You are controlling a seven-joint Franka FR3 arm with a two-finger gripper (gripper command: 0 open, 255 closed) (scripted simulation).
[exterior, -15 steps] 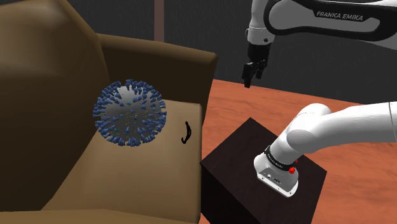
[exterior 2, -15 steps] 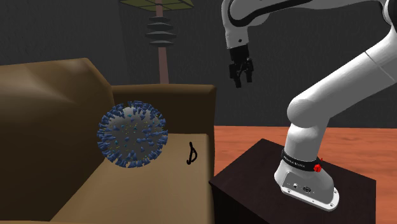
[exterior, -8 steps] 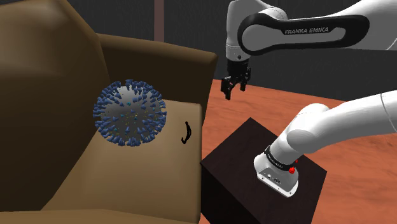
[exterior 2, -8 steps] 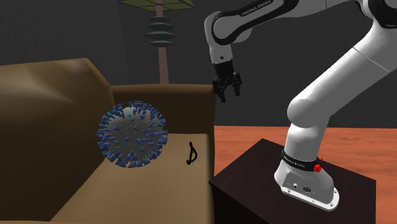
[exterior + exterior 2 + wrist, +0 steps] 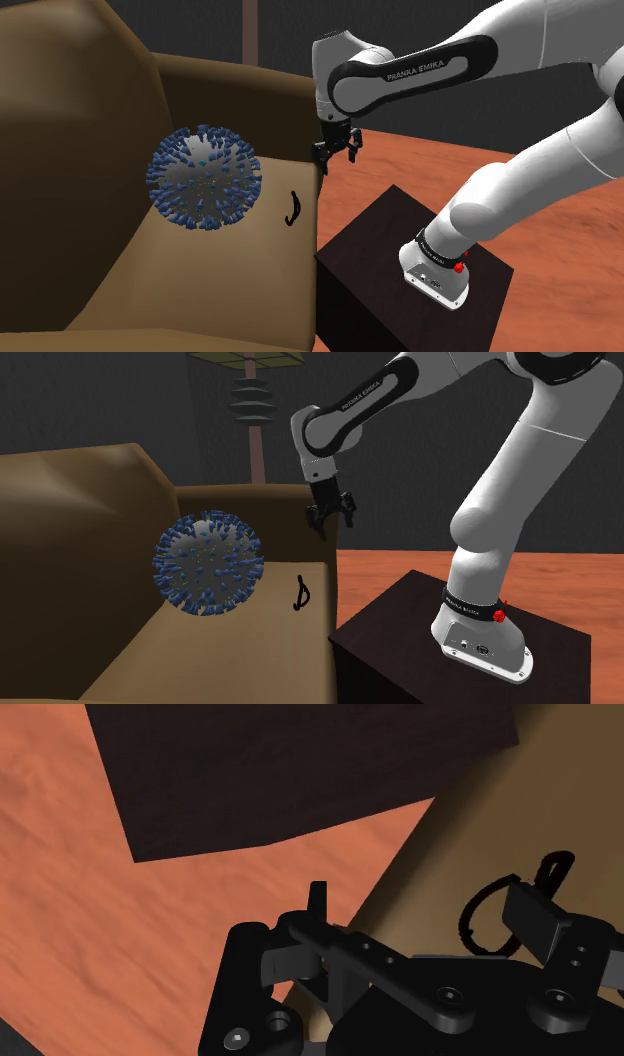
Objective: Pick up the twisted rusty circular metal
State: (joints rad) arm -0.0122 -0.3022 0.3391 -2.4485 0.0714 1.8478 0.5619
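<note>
In the last second the tool [image 5: 336, 157] has swung from above the floor [image 5: 540, 200] to the sofa's [image 5: 200, 285] edge nearest the stand [image 5: 370, 250], and has come lower. Its fingers stand spread, with nothing between them. The twisted black ring [image 5: 291, 209] lies unmoved on the tan seat cushion, near the spiky blue ball [image 5: 204, 177] and below the tool. In the wrist view the ring [image 5: 551, 869] sits beyond one finger, not between the two. The approach looks well begun, and the tool probably needs to move further over the cushion and descend to straddle the ring.
</note>
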